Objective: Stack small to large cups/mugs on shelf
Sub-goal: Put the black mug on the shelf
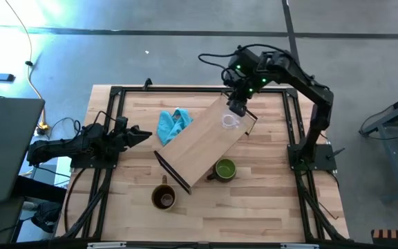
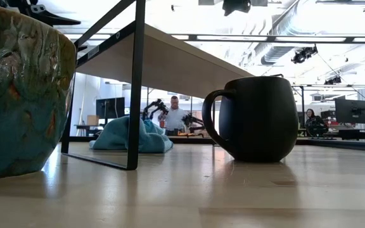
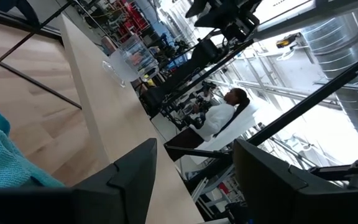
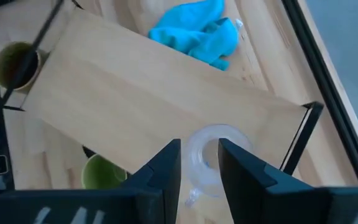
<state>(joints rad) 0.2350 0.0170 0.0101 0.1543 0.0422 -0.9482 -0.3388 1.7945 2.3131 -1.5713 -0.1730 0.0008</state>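
The shelf [image 1: 206, 142] lies diagonally across the table, standing on its black end frames [image 2: 135, 82]. The clear glass cup [image 1: 230, 122] stands upright on the shelf's far right end. The green mug [image 1: 225, 168] stands on the tabletop beside the shelf's near side and looks dark in the low view [image 2: 258, 117]. The brown mug [image 1: 164, 198] stands near the front edge. My right gripper [image 1: 236, 105] hovers open just over the glass cup [image 4: 216, 158], fingertips narrowly apart. My left gripper [image 1: 142, 133] waits open at the table's left edge.
A crumpled blue cloth [image 1: 173, 124] lies on the tabletop on the far left side of the shelf. Black rails [image 1: 292, 131] frame the table. People sit at desks in the room beyond [image 2: 173, 117]. Bare wood shows along the table's near right side.
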